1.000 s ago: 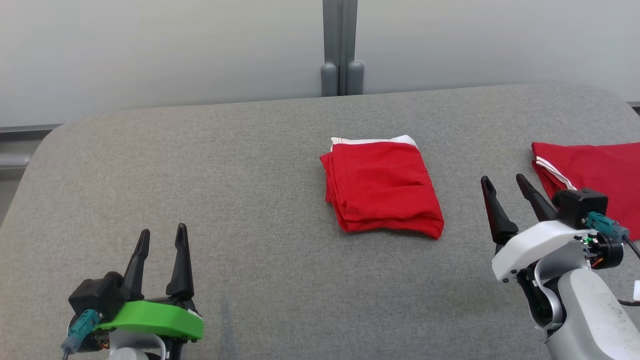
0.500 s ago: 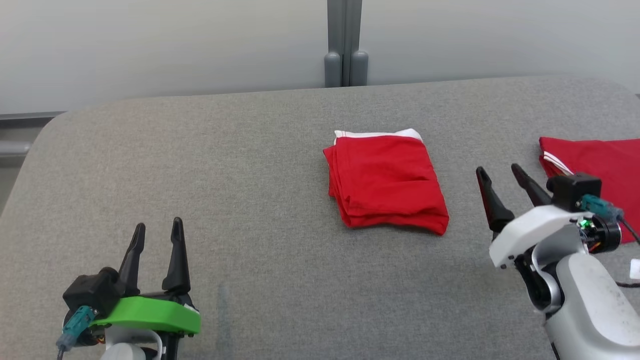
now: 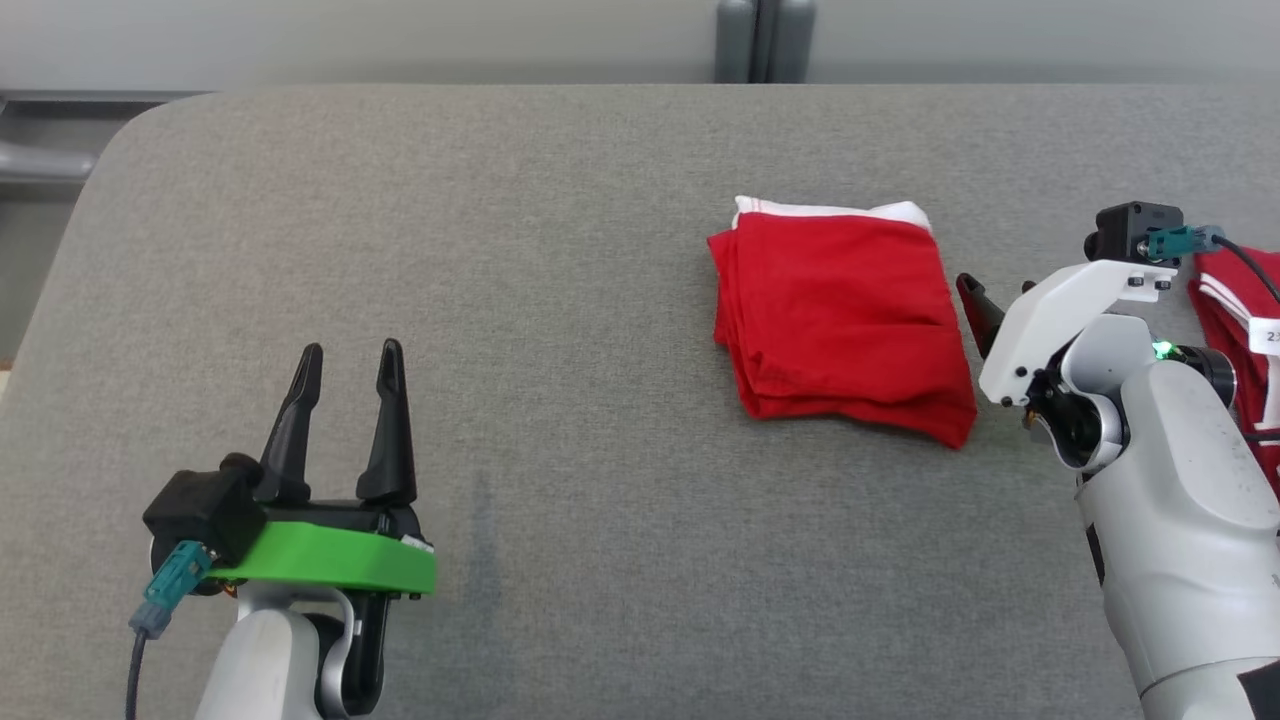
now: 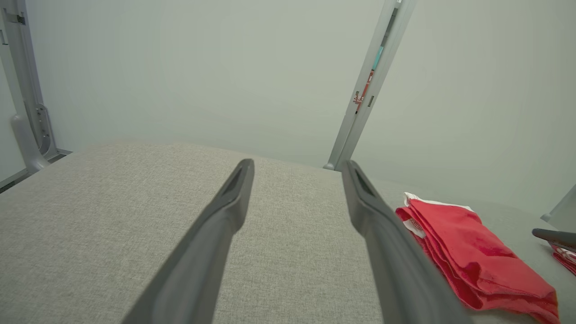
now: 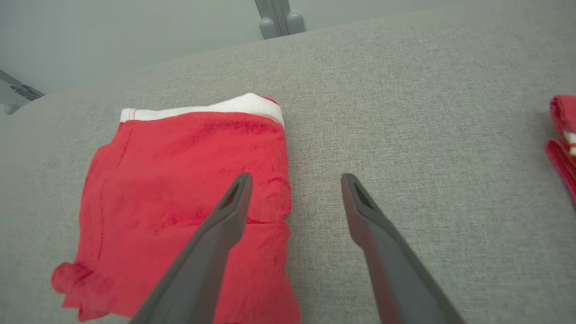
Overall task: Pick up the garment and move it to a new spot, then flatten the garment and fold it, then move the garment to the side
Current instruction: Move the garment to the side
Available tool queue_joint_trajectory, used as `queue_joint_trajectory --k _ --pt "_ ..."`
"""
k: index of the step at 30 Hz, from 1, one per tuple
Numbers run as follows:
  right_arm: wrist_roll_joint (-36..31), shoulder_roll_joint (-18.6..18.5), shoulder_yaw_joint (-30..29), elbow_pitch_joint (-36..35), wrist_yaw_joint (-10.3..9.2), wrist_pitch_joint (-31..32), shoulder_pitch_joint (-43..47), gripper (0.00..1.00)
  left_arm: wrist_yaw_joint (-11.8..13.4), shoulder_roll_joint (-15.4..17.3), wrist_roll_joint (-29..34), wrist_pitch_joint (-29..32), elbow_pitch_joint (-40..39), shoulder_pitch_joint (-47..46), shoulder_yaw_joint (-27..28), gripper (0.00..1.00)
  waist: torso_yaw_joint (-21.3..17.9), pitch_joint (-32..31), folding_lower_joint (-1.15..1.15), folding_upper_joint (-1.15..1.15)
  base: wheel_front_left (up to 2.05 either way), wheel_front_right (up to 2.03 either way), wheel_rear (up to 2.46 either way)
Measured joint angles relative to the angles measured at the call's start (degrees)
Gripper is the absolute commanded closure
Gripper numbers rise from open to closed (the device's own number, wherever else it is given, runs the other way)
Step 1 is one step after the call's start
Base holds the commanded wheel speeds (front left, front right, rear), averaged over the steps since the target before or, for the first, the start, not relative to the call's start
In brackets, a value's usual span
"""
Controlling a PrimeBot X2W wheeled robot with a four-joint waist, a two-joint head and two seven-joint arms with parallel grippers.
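Left end effector is held spread and empty over the grey fabric-covered worktop. Folded red cloth garment with white band is laid right of centre, so folding is judged done. Right end effector is spread at its right edge, nothing gripped. The move to the side is not yet made.

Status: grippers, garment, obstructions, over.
Left gripper open, empty; right gripper open, beside folded red garment with white band. Garment flat on grey fabric table. Second red cloth further right.
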Motion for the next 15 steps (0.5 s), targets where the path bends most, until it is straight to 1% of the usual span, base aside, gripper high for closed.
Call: queue_joint_trajectory --k 3,7,10,13,14,15 --pt "-1.2 0.7 -0.9 2.8 0.02 -0.4 -1.9 0.00 0.0 -0.3 0.0 0.0 -0.2 -0.2 -0.7 0.00 2.0 1.3 0.00 0.00 0.00 0.00 0.00" --pt "-4.3 1.2 -4.1 7.9 0.01 0.4 -2.6 0.00 0.0 -0.6 0.0 0.0 -0.3 -0.2 -1.2 0.00 4.6 2.9 0.00 0.00 0.00 0.00 0.00" --pt "-8.9 1.4 -6.9 10.8 0.05 1.4 -3.0 0.00 0.0 -0.8 0.0 0.0 -0.2 -0.2 -1.2 0.00 6.1 3.8 0.00 0.00 0.00 0.00 0.00" --pt "-8.4 2.6 -8.3 12.0 -0.01 2.3 -4.4 0.00 0.0 -1.0 0.0 0.0 -0.2 -0.2 -1.2 0.00 7.0 4.5 0.00 0.00 0.00 0.00 0.00" --pt "-8.7 2.7 -7.8 12.2 -0.03 2.7 -4.6 0.42 0.0 -1.0 0.0 0.0 -0.2 -0.2 -1.1 0.00 7.2 4.7 0.00 0.00 0.00 0.00 0.00" --pt "-9.1 2.8 -7.3 12.2 -0.03 2.8 -4.7 0.88 0.0 -1.0 0.0 0.0 -0.2 -0.2 -1.0 0.00 7.2 4.8 0.00 0.00 0.00 0.00 0.00"
